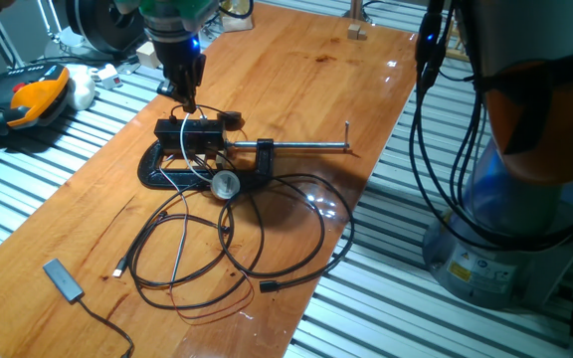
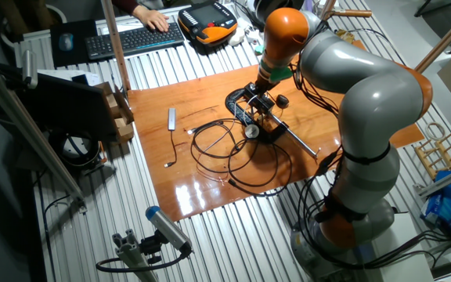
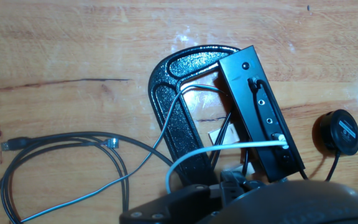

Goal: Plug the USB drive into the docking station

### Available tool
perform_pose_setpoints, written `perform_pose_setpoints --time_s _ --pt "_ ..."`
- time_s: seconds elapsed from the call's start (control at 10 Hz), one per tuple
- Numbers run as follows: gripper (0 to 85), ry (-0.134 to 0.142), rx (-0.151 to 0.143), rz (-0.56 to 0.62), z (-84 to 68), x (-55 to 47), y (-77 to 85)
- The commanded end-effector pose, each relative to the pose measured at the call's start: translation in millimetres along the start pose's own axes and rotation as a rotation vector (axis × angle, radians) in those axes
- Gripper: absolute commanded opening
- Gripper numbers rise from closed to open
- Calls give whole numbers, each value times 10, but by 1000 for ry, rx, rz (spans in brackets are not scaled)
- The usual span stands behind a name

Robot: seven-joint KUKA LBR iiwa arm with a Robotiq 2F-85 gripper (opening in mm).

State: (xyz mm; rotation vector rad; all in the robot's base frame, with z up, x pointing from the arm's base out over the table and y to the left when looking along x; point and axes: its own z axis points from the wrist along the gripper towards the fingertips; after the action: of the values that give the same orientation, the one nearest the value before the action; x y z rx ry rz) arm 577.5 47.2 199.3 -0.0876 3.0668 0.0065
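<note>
Approach/align step: gripper (image 1: 188, 99) hangs just above the docking station (image 1: 189, 132), which sits in the G-clamp (image 1: 172, 171) on the counter (image 1: 296, 89). Fingers are shut; can't tell if they hold anything or see the USB drive. Next, I'd guess: square up to a port, descend

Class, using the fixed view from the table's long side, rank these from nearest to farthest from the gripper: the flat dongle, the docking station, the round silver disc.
1. Docking station, directly under the gripper, held in the clamp.
2. Round silver disc, just in front of the clamp.
3. Flat dongle, near the table's front corner.
</note>
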Motion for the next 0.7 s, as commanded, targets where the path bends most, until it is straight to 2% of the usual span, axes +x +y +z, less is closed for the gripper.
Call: perform_pose_setpoints --time_s 0.0,0.3,0.6 --pt "0 -2 0 0 0 0 -1" --pt "0 -16 1 2 3 -6 14" --pt "0 -15 -4 6 35 -61 18"
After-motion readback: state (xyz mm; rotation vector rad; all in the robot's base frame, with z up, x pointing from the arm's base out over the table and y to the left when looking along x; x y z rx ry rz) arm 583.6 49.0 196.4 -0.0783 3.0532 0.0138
